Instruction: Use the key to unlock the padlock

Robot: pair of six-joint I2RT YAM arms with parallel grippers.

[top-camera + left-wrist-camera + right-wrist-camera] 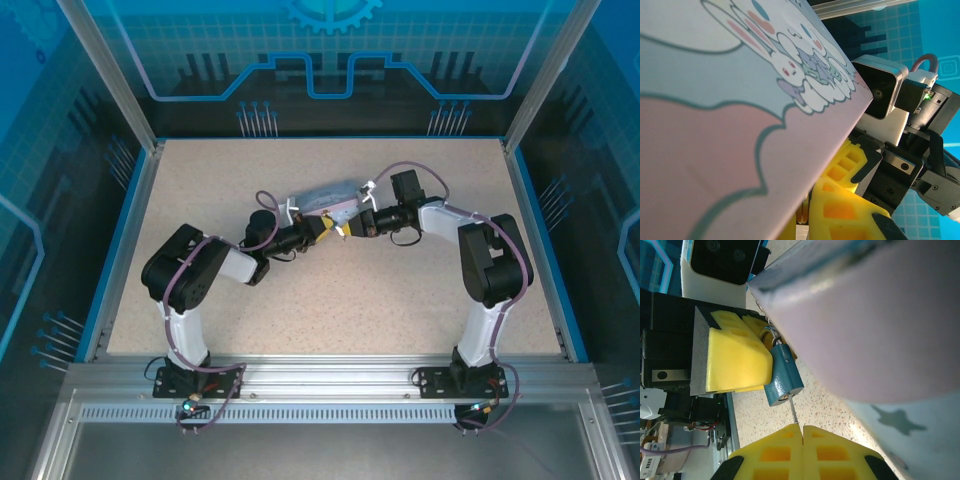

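The padlock [782,377] has a small teal-blue body and a thin silver shackle. It hangs well above the speckled table, right beside the tin. My left gripper [322,228] is shut on it; one of its yellow fingers [735,357] covers the padlock's left side. The key [793,412] shows as a thin grey blade. It runs from my shut right gripper [802,430] up into the keyhole on the padlock's bottom face. In the left wrist view, the left gripper [802,220] shows a sliver of brass between its jaws. The two grippers meet tip to tip at the table's middle.
A pale blue and pink tin [325,195] with a white cartoon rabbit [805,75] stands close behind both grippers, blocking much of each wrist view. Blue walls ring the speckled table [350,300], with open surface in front of the grippers.
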